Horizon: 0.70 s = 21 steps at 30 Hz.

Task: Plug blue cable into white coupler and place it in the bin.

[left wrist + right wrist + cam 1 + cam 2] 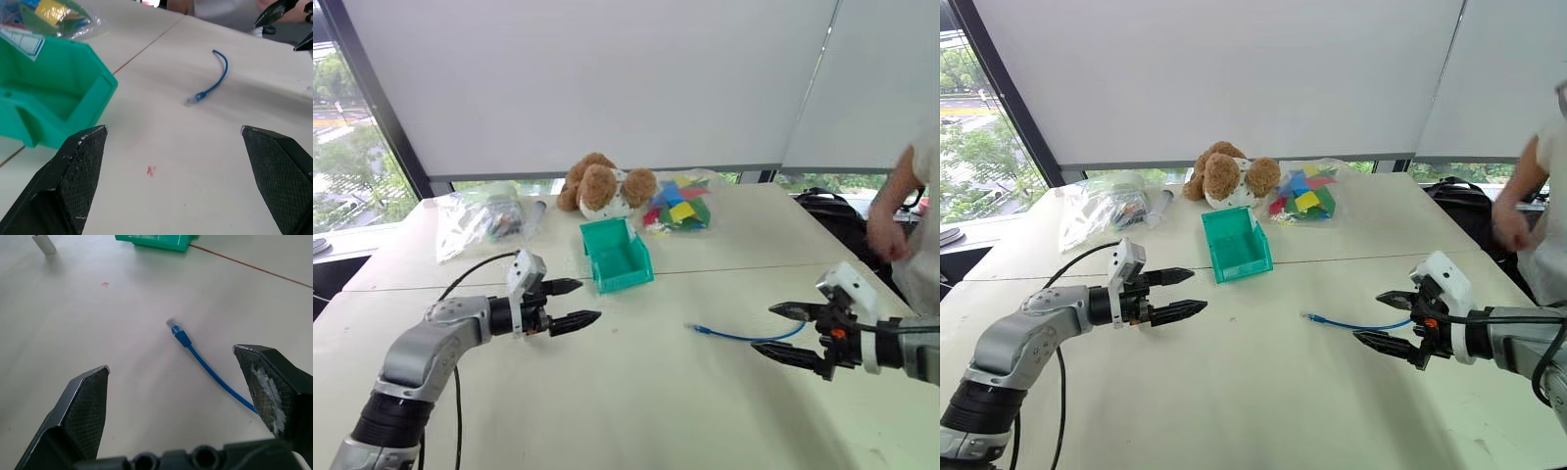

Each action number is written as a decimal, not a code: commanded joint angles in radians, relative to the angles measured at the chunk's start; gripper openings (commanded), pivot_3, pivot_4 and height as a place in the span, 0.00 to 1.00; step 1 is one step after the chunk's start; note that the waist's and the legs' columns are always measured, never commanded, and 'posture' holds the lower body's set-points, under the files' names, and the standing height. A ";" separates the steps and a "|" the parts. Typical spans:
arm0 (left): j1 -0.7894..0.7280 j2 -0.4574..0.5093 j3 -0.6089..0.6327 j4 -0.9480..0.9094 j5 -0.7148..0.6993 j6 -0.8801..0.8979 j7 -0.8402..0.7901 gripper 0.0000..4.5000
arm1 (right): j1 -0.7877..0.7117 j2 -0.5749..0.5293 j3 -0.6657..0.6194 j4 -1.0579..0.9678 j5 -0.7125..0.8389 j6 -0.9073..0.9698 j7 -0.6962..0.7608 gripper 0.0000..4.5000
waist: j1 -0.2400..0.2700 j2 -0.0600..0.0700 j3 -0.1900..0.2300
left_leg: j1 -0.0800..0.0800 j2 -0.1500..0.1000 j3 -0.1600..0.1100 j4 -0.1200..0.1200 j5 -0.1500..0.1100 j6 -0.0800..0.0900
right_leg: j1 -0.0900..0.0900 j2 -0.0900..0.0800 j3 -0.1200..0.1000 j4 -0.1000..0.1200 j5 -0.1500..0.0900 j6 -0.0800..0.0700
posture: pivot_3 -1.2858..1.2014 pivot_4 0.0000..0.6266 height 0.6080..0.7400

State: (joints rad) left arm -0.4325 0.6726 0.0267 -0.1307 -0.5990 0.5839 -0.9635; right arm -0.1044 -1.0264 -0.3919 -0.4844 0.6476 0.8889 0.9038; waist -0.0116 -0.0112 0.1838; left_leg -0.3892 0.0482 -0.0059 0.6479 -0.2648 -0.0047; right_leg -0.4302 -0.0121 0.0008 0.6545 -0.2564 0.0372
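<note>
The blue cable (749, 336) lies flat on the desk (636, 411), running crosswise, its plug end pointing toward the left gripper (576, 305). Right gripper (785, 333) sits at its other end; both grippers' fingers spread wide, empty. The teal bin (617, 255) stands beyond.

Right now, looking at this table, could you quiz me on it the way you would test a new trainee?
1. True or false: the blue cable lies loose on the table, held by neither gripper.
2. Which gripper is nearer the cable: A left gripper, B right gripper?
3. Fill in: the stuffed toy sits just behind the green ____.

Key: 1 true. 2 B. 3 bin.
</note>
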 commanded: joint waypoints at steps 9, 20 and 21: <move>-0.017 0.013 0.050 -0.031 -0.036 0.037 -0.019 1.00 | -0.029 0.003 0.066 0.034 -0.046 -0.090 -0.007 0.98 | 0.000 0.000 0.000 | 0.000 0.000 0.000 0.000 0.000 0.000 | 0.000 0.000 0.000 0.000 0.000 0.000 | 0.52 0.24 1.00; -0.002 -0.026 0.061 -0.059 -0.033 0.030 0.027 1.00 | -0.197 0.007 0.279 0.260 -0.191 -0.263 0.075 0.98 | -0.001 0.000 0.000 | 0.000 0.000 0.000 0.000 0.000 0.000 | 0.000 0.000 0.000 0.000 0.000 0.000 | 0.52 0.24 1.00; -0.004 -0.030 0.060 -0.054 -0.029 0.026 0.033 1.00 | -0.216 0.010 0.302 0.286 -0.209 -0.283 0.086 0.98 | -0.001 0.000 0.000 | 0.000 0.000 0.000 0.000 0.000 0.000 | 0.000 0.000 0.000 0.000 0.000 0.000 | 0.52 0.24 1.00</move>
State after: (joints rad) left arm -0.4264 0.6436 0.0562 -0.1686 -0.6227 0.6264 -0.9371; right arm -0.2985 -1.0213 -0.0998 -0.2146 0.4621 0.6419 0.9738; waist -0.0121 -0.0115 0.1841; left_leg -0.3891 0.0482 -0.0057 0.6480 -0.2648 -0.0047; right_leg -0.4302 -0.0122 0.0010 0.6546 -0.2563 0.0373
